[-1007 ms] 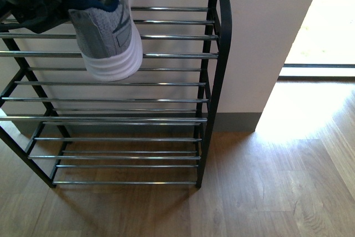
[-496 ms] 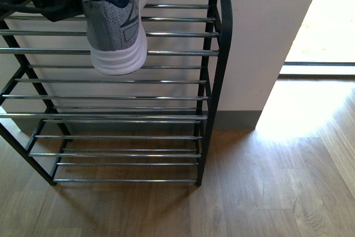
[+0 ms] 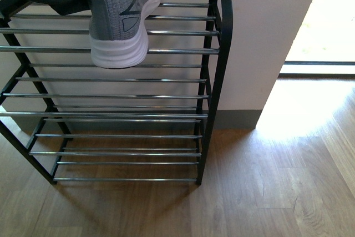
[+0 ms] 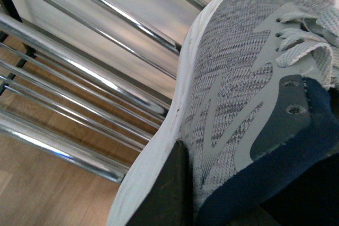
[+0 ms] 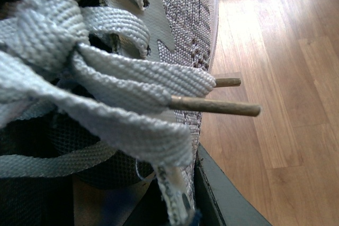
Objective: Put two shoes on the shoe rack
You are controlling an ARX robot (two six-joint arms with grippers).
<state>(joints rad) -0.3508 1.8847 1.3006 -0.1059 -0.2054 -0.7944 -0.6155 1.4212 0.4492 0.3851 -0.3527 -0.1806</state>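
— Left gripper [image 4: 228, 205]: is it holding anything?
— Yes. It is clamped on the shoe [image 3: 119, 23] at the navy heel collar. One dark finger [image 4: 169, 189] presses the outer side just above the white sole.
— Where does that shoe sit for you?
— Directly under your gripper, at the middle of the shoe rack [image 3: 213, 54]. Its heel faces you and its toe points toward the wall [image 3: 260, 37]. The heel overlaps the front rods of the top shelf; whether the sole touches them, you cannot tell.
— And your right gripper [image 5: 159, 205]?
— Only one finger [image 5: 228, 197] shows, lying beside the second shoe [image 5: 180, 3]. The jaw is most likely closed on it. Its laces [image 5: 122, 78] fill the right wrist view, with the wooden floor [image 5: 286, 51] beyond.
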